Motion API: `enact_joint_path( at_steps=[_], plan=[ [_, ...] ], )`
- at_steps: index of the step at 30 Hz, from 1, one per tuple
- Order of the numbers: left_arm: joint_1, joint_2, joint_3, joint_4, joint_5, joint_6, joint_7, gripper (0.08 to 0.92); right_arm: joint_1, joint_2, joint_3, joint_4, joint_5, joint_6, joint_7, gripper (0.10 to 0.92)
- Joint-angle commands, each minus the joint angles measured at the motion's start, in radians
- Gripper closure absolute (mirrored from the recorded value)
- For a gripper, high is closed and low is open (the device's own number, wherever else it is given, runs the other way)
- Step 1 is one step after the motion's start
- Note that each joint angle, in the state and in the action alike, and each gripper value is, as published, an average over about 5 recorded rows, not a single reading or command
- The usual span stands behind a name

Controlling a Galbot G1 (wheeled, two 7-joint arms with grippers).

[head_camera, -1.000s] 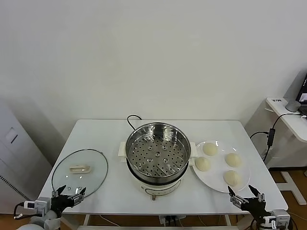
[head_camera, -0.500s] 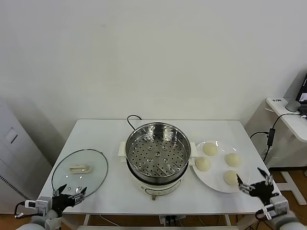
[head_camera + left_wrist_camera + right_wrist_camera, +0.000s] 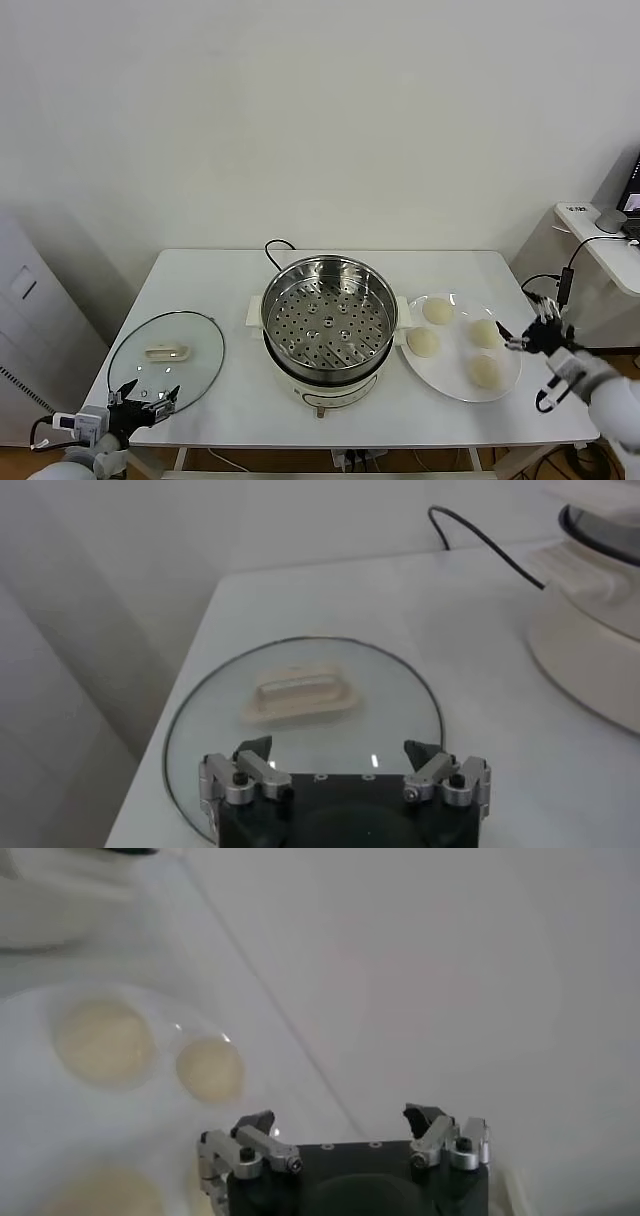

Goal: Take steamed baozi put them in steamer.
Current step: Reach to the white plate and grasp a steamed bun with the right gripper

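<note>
The steel steamer (image 3: 328, 325) with its perforated tray stands at the table's middle, empty. Four pale baozi lie on a white plate (image 3: 455, 352) to its right: one at the back (image 3: 437, 311), one near the steamer (image 3: 422, 342), one on the right (image 3: 486, 333), one at the front (image 3: 484, 371). My right gripper (image 3: 533, 335) is open and empty, hovering just right of the plate beside the right baozi. In the right wrist view it (image 3: 345, 1123) is open, with baozi (image 3: 210, 1068) to its left. My left gripper (image 3: 140, 403) is open and idle at the table's front left.
A glass lid (image 3: 165, 355) with a white handle lies flat at the left; it also shows in the left wrist view (image 3: 300, 720). The steamer's black cord (image 3: 275, 250) runs behind it. A side desk (image 3: 605, 245) with cables stands off the table's right edge.
My right gripper has moved from the table's front right corner back and right, to the plate's right side. The left gripper has barely moved.
</note>
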Motion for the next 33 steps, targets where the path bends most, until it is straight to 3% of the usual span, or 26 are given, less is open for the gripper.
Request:
enact_joint_path(
  at_steps=[1, 7, 14, 22, 33],
  plan=[
    [-0.008, 0.005, 0.006, -0.001, 0.019, 0.003, -0.001, 0.177, 0.548, -0.169, -0.500, -0.263, 0.035, 0.042, -0.300, 0.203],
    [-0.007, 0.006, 0.006, -0.007, 0.026, 0.007, -0.003, 0.177, 0.924, -0.130, -0.889, -0.440, 0.085, 0.083, -0.444, 0.203],
    [-0.005, 0.012, 0.002, -0.005, 0.025, 0.010, -0.005, 0.177, 1.175, 0.023, -1.162, -0.643, 0.074, 0.144, -0.581, 0.203],
    [-0.014, 0.016, 0.006, -0.004, 0.023, 0.014, -0.004, 0.177, 1.229, 0.177, -1.241, -0.795, 0.020, 0.197, -0.640, 0.203],
    [-0.020, 0.013, 0.013, -0.002, 0.021, 0.016, -0.003, 0.177, 1.154, 0.274, -1.172, -0.880, -0.095, 0.247, -0.594, 0.203]
  ],
)
